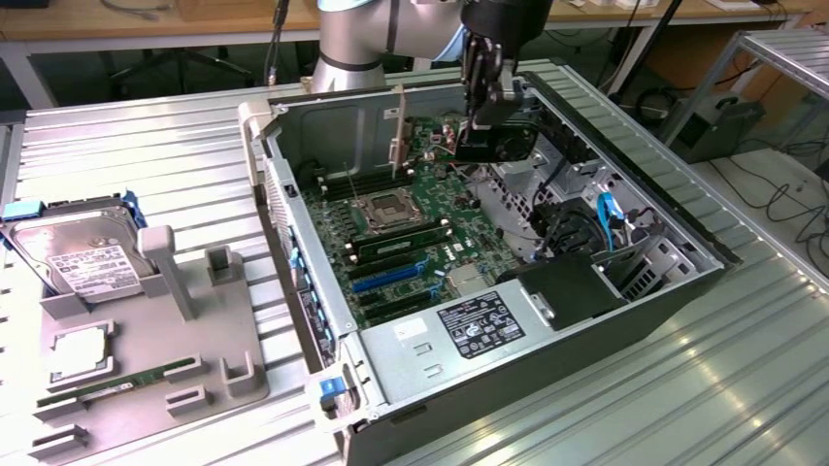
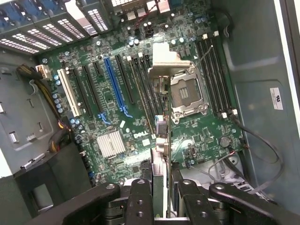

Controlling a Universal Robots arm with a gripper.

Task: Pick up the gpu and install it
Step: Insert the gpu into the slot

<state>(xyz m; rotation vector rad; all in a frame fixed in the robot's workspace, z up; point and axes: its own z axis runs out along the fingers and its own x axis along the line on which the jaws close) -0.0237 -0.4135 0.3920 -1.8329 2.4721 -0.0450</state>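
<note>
- The pincer [image 2: 159, 197] is clamped on the top edge of the gpu [image 2: 161, 140], holding the card on edge
- The card hangs inside the open computer case [image 1: 674, 291], above the motherboard [image 2: 187, 61], near the processor socket [image 2: 187, 96]
- It looks stiff, fairly light and fragile; best held by its edges, clear of components and contacts
- A hard drive [image 1: 84, 257] rests on the surface [image 1: 155, 155], well apart

Bright, even light falls from above, and the ribbed metal table [image 1: 674, 388] shines with soft glare. Inside the computer case [image 1: 311, 146] shadows are mild. In the wrist view the motherboard [image 2: 140, 93] is sharp, while the near gripper [image 2: 161, 206] looks dark and a little soft.
</note>
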